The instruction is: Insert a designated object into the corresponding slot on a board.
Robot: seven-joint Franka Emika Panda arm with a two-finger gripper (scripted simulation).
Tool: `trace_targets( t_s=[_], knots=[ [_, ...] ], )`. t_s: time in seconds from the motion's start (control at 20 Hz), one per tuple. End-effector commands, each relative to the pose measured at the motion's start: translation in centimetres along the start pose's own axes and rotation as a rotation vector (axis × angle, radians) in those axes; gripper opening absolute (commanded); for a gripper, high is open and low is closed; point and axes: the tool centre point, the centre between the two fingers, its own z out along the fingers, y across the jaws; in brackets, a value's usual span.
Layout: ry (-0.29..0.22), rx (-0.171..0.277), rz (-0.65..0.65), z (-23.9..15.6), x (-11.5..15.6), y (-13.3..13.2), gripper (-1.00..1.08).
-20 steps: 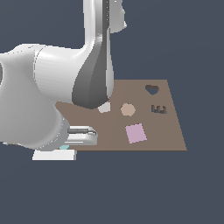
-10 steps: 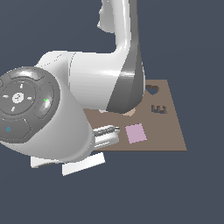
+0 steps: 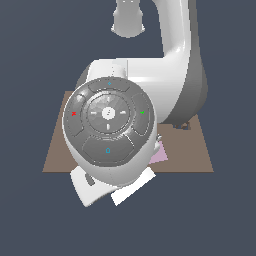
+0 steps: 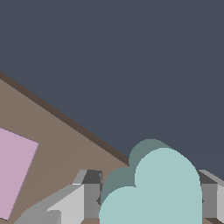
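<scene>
Pale teal heart-shaped block (image 4: 153, 192) sits right between the two grey gripper fingers (image 4: 89, 197) in the wrist view, each finger pressed up against one of its sides — so the gripper (image 4: 151, 205) is closed on it and holding it. Its lower part is cut off by the picture's edge. Behind it lies the flat brown rectangular board (image 4: 57, 144), whose dark edge runs at a slant, with a pink square tile (image 4: 15, 170) on its surface, only partly in the picture.

From the exterior view almost none of this can be made out. The arm's big white-and-grey round joint cap (image 3: 109, 120) fills the middle and hides the heart and most of the board (image 3: 195, 150) — only the fingers, the board's corners and a sliver of the pink tile (image 3: 160, 154) peek out. The heart-shaped slot is hidden behind the arm, so I cannot tell how near the block is to it.
</scene>
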Motion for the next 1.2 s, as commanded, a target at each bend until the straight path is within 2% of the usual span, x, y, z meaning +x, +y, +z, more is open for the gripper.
trace_targets(
  t_s=[0.0, 0.65, 0.9, 1.15],
  knots=[
    [0.001, -0.001, -0.079, -0.1, 0.8, -1.5, -1.00],
    [0.001, -0.001, -0.537, -0.3, 2.4, -11.5, -1.00],
    [0.001, -0.001, -0.750, -0.4, 1.5, -16.2, -1.00],
    [0.001, -0.001, -0.977, -0.5, -0.5, -20.8, -1.00]
  ],
)
